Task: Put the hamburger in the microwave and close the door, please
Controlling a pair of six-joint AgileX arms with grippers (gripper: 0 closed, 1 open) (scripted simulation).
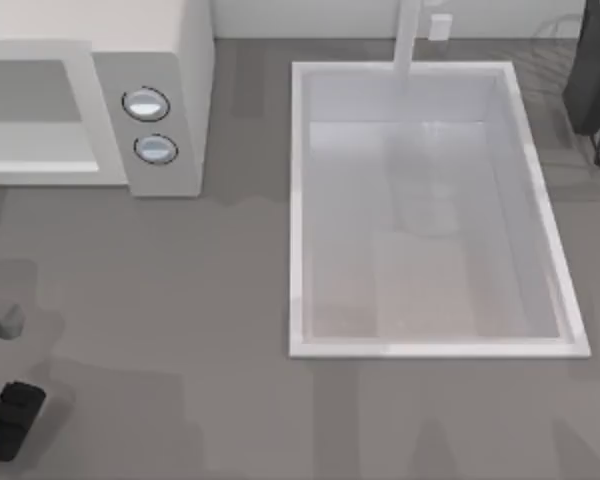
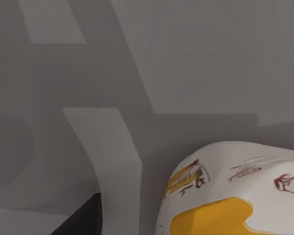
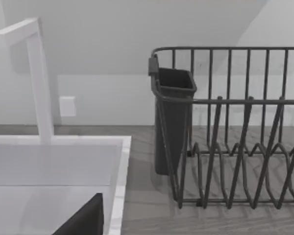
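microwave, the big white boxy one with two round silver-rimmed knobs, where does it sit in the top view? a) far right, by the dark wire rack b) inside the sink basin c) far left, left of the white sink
c: the white boxy microwave sits at the top view's far left, with the white rectangular sink basin to its right.

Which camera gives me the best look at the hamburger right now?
The left wrist view: the hamburger sits close up, its white wrapper with yellow and red print plain against the grey table. The top view shows the microwave and sink; the right wrist view, the dish rack.
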